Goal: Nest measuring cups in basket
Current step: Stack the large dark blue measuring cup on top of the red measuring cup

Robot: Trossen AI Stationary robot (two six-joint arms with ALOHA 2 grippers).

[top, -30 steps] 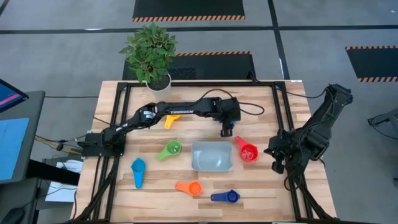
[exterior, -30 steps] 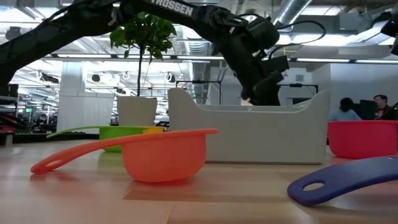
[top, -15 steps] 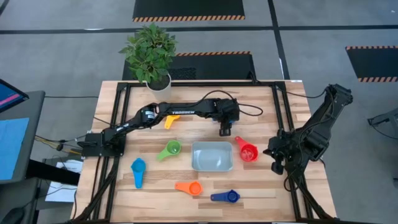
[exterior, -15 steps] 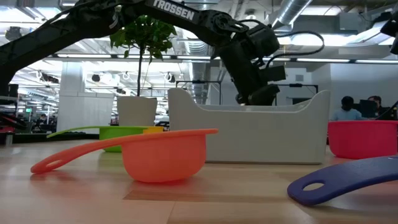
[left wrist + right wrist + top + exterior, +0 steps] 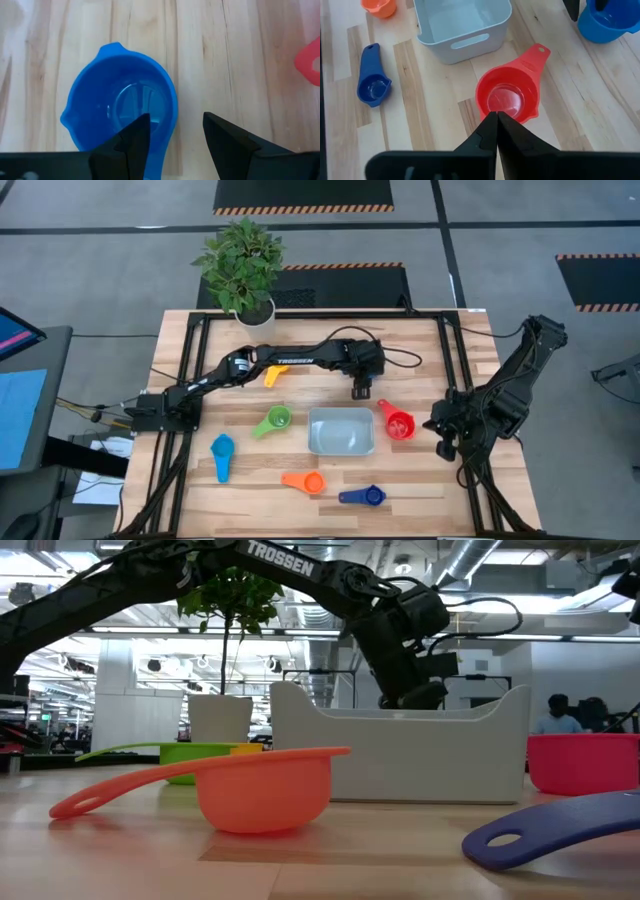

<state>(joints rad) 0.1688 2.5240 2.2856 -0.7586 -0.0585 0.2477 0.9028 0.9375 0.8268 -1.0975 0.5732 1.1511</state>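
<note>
cups: yellow (image 5: 274, 373), green (image 5: 274, 420), red (image 5: 397, 422), orange (image 5: 305, 481) | basket (image 5: 341, 431): pale grey-blue | table (image 5: 420, 345): light wood planks

Blue cup (image 5: 122, 107): handle cut off at the left wrist view's edge, near rim partly hidden by a finger (image 5: 134, 142); hidden under the left arm in the high view. Red cup (image 5: 310, 59): only an edge shown there. Person (image 5: 555, 715): blurred, partly hidden behind the red cup.

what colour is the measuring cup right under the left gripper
Blue. The blue cup sits below the open left gripper, clearest in the left wrist view.
</note>
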